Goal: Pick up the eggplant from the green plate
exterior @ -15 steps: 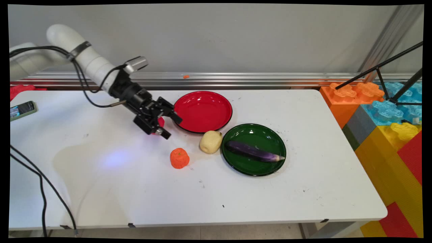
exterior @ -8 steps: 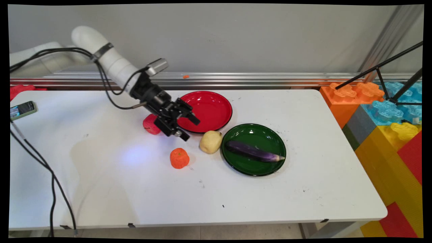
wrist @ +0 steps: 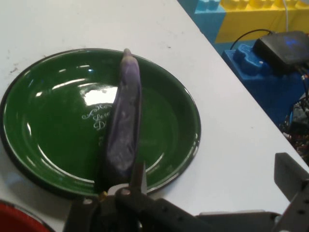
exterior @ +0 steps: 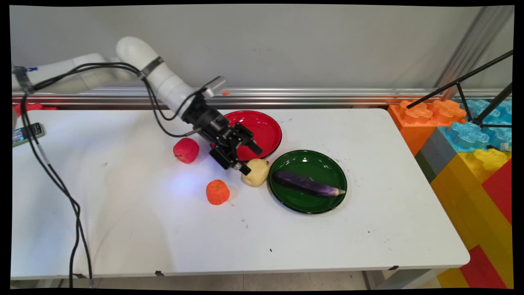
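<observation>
An orange toy fruit [exterior: 217, 192] sat nearest the front edge of the white surface [exterior: 286, 241], well clear of everything but a pale yellow fruit [exterior: 257, 172] just behind and to its right. That yellow fruit lay just beside the rim of a green plate [exterior: 311, 163], which carried a purple eggplant [exterior: 308, 184] lying across its middle; in the hand view the eggplant [wrist: 124, 125] stretched lengthwise across the green plate [wrist: 43, 121], with faint lettering on the plate's base beside it. The tool [exterior: 250, 157] hung with its fingers spread wide and nothing between them, its lower finger at the yellow fruit's upper left side, contact uncertain, its upper finger over the red plate [exterior: 266, 127]. A red apple [exterior: 186, 150] lay to the left of the tool, apart from it. The red plate sat behind the green one, near it. A phone [exterior: 26, 133] lay at the surface's far left edge.
</observation>
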Action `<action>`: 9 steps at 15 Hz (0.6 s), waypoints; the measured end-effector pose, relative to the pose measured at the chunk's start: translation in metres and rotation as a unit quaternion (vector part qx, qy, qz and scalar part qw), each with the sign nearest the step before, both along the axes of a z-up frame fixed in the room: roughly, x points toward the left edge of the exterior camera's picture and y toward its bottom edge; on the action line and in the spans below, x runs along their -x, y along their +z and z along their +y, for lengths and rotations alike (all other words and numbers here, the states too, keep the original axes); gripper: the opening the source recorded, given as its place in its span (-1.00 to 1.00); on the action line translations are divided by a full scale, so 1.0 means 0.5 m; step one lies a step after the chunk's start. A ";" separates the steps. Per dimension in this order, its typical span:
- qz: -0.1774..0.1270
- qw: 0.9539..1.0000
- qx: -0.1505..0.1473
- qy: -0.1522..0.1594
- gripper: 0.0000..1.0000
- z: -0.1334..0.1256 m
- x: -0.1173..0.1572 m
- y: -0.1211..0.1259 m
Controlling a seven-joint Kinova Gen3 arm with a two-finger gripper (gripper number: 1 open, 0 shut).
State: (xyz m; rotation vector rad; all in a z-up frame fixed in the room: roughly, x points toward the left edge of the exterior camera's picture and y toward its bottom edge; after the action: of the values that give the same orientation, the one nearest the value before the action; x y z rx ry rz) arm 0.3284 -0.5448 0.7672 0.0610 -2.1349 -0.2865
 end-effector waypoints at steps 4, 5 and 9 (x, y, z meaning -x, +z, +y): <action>-0.001 1.000 0.009 -0.009 1.00 -0.022 0.041 -0.021; -0.001 1.000 0.012 -0.012 1.00 -0.028 0.051 -0.027; -0.003 1.000 0.023 -0.021 1.00 -0.054 0.092 -0.054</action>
State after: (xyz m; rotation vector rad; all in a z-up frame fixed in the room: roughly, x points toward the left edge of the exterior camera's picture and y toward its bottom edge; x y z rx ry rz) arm 0.2826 -0.5717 0.7404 -0.0089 -2.1487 -0.2612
